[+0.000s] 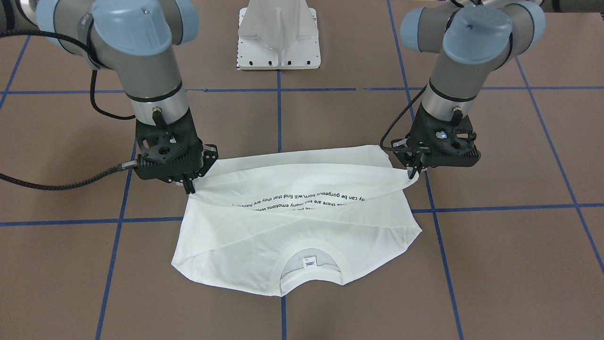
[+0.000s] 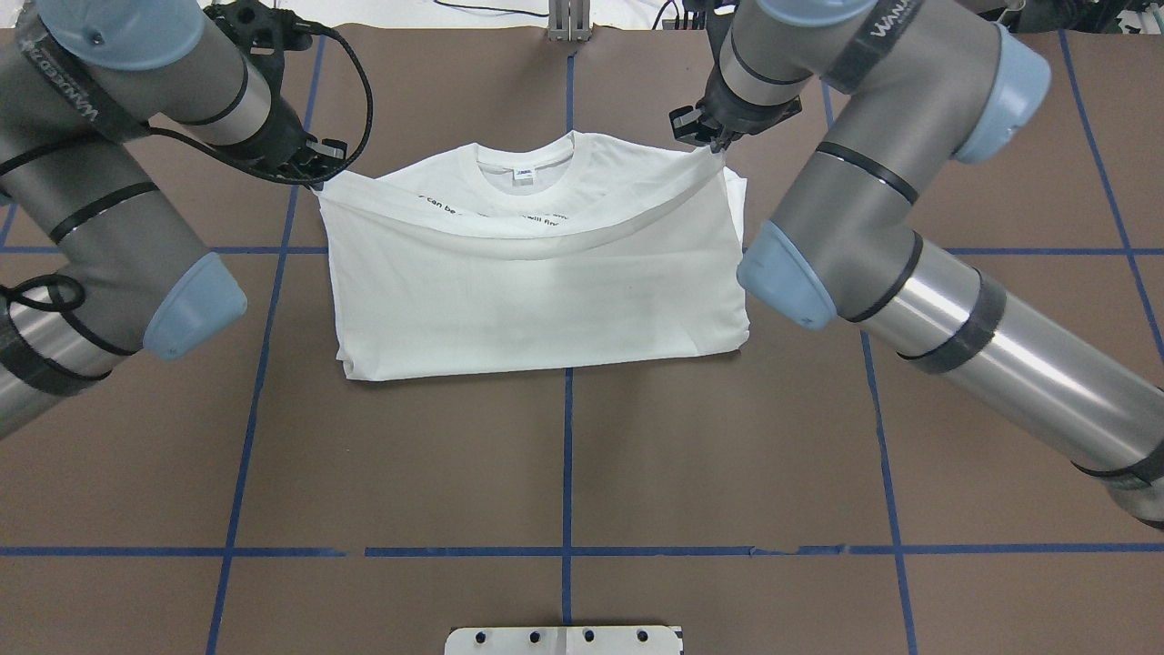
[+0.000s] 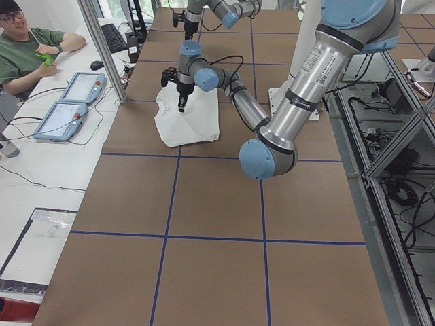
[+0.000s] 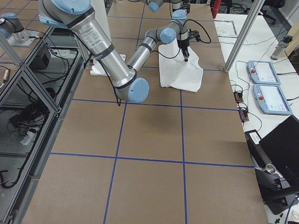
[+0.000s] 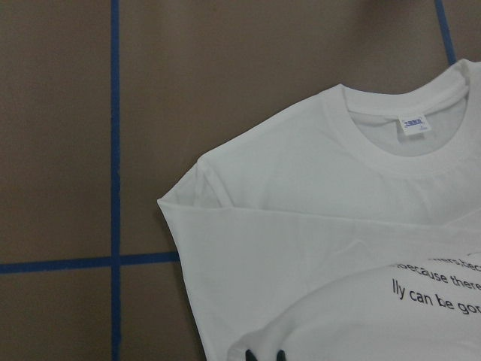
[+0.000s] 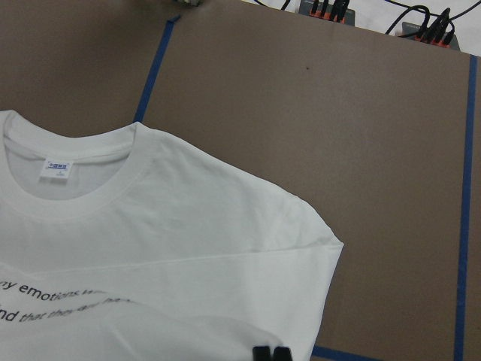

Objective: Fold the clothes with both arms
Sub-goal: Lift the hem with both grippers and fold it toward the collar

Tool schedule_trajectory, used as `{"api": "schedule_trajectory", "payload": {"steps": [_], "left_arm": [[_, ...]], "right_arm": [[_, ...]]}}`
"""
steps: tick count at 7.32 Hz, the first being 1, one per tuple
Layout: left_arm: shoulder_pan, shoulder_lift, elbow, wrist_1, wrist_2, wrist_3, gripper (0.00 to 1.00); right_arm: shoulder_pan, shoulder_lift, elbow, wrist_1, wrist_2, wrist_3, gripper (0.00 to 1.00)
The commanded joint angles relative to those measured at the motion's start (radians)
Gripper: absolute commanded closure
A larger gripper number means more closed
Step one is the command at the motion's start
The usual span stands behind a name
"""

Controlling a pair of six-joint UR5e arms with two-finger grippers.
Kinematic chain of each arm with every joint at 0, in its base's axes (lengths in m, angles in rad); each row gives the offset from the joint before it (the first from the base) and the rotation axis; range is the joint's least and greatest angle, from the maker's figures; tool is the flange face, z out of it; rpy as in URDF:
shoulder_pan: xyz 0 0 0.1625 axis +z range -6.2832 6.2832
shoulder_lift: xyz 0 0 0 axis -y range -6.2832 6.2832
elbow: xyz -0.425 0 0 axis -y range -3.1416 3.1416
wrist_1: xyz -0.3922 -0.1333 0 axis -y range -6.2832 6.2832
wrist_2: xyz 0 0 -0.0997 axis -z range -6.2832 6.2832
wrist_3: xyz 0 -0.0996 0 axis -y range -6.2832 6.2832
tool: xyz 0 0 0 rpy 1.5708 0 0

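— White T-shirt (image 2: 536, 300), where does it lie?
— On the brown tabletop (image 2: 727, 455), by its far edge, collar toward that edge.
— And the grippers?
— The left gripper (image 2: 318, 180) and the right gripper (image 2: 717, 148) are each clamped on one lifted corner of the hem.

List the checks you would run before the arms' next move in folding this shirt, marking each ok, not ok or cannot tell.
1. Left gripper pinching a corner of the T-shirt: ok.
2. Right gripper pinching the other corner: ok.
3. Lifted edge taut between the grippers: not ok, it sags in the middle.
4. Collar uncovered: ok.
5. Layers under the raised edge lying flat: cannot tell.
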Motion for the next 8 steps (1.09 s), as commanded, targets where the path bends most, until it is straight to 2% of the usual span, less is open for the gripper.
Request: {"api": "schedule_trajectory", "payload": {"steps": [1, 3, 5, 6, 7, 8], "left_arm": [[-0.012, -0.052, 0.213, -0.161, 0.02, 0.016, 1.0], [-0.009, -0.102, 0.399, -0.307, 0.04, 0.019, 1.0], [0.003, -0.11, 0.462, -0.38, 0.04, 0.022, 1.0], [0.005, -0.106, 0.461, -0.383, 0.038, 0.024, 0.5], [0.006, -0.094, 0.456, -0.439, 0.038, 0.022, 0.01], [0.005, -0.056, 0.426, -0.482, -0.001, 0.021, 0.0]], "right_arm": [[0.006, 0.05, -0.223, 0.145, -0.029, -0.006, 1.0], [0.01, 0.053, -0.324, 0.235, -0.057, -0.012, 1.0], [0.018, 0.053, -0.352, 0.243, -0.062, -0.015, 1.0], [0.016, 0.056, -0.372, 0.244, -0.062, -0.003, 1.0], [0.016, 0.056, -0.401, 0.244, -0.06, 0.051, 0.91], [0.012, 0.06, -0.414, 0.243, -0.06, 0.065, 0.01]]}}
